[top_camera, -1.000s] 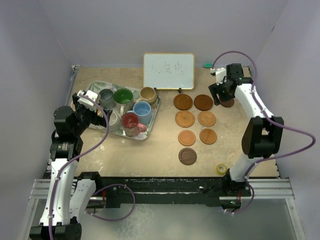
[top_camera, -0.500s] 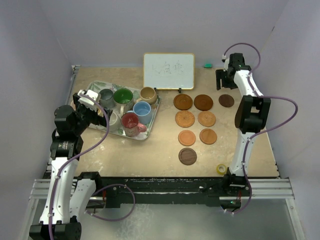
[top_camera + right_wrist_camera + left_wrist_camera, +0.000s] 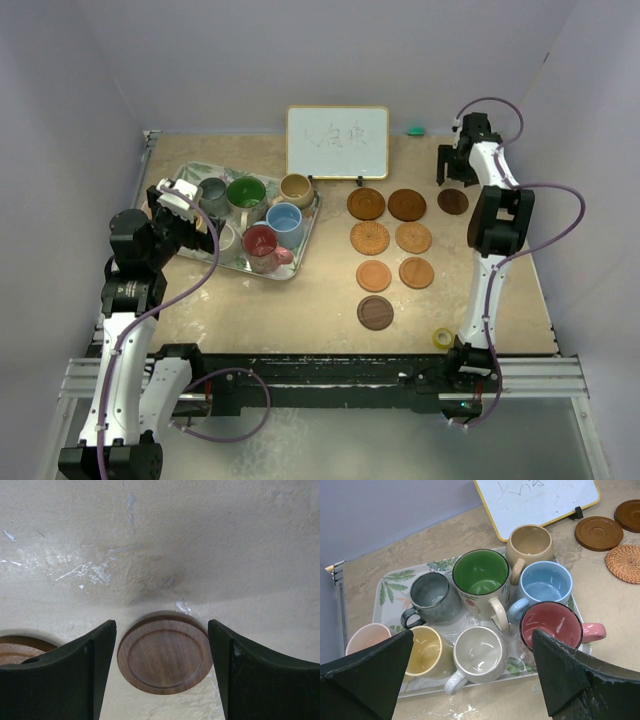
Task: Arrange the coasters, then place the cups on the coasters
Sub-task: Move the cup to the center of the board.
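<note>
The right arm has come down low over a dark coaster [image 3: 164, 659] flat at two o'clock beside the seven other coasters [image 3: 370, 238]. At nine o'clock the left gripper [image 3: 472, 677] hangs wide open and empty over the tray [image 3: 387, 587] of cups [image 3: 481, 575], which look heavy, glazed and breakable, probably best pinched at the rim. The right gripper [image 3: 161, 632], jaws well apart, holds nothing.
</note>
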Action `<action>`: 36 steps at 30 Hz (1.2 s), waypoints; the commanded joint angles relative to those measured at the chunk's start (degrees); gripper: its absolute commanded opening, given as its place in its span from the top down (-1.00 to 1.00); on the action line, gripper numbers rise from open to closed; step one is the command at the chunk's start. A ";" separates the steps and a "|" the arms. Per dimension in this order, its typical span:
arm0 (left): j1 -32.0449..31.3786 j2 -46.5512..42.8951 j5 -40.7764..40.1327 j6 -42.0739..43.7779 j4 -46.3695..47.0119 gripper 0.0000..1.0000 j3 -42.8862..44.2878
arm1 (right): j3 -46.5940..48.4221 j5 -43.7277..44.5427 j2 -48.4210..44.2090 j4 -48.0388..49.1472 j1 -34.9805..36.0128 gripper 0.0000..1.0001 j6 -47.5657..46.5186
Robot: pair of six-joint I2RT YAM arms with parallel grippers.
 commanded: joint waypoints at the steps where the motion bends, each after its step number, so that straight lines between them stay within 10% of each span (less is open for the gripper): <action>1: 0.40 -0.16 0.83 0.78 1.91 -0.97 -0.13 | 4.12 -0.89 1.01 -2.36 -0.54 -0.51 1.55; 36: 0.40 -1.69 1.95 0.01 1.74 -0.97 0.16 | -21.35 -0.73 -13.07 -3.95 -1.78 -0.22 -7.91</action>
